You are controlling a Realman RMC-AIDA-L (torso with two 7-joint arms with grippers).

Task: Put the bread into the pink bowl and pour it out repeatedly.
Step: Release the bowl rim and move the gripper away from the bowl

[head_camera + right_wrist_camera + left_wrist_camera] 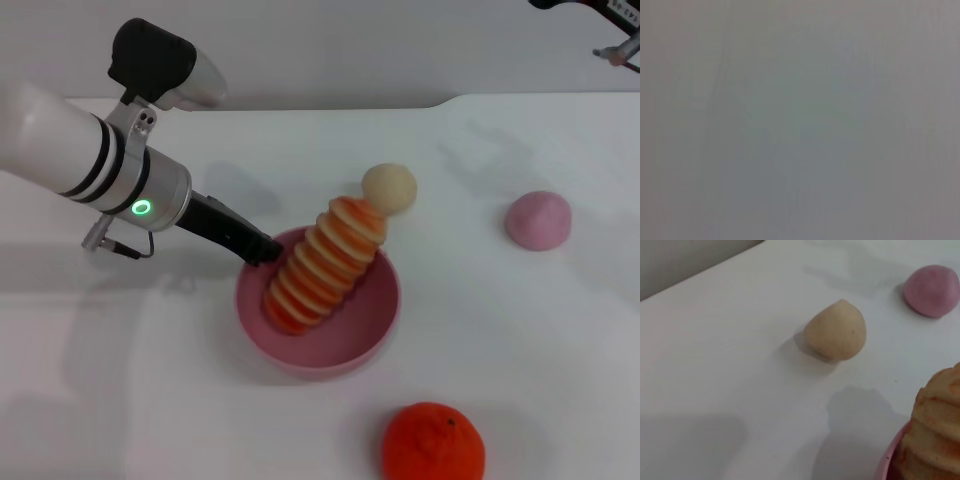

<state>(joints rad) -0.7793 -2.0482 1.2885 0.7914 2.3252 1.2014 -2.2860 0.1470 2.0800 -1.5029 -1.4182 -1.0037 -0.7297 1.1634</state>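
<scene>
The pink bowl stands on the white table near the middle. The bread, a long ridged roll with orange and cream stripes, lies in it, its upper end leaning over the bowl's far rim. My left gripper reaches in from the left, and its black fingers are closed on the bowl's left rim. The left wrist view shows a bit of the bowl's rim and the end of the bread. My right gripper is parked at the far right edge, away from the table's objects.
A small beige ball sits just behind the bowl, near the bread's upper end. A matte pink ball lies at the right. A round orange fruit sits at the front. The table's far edge runs behind.
</scene>
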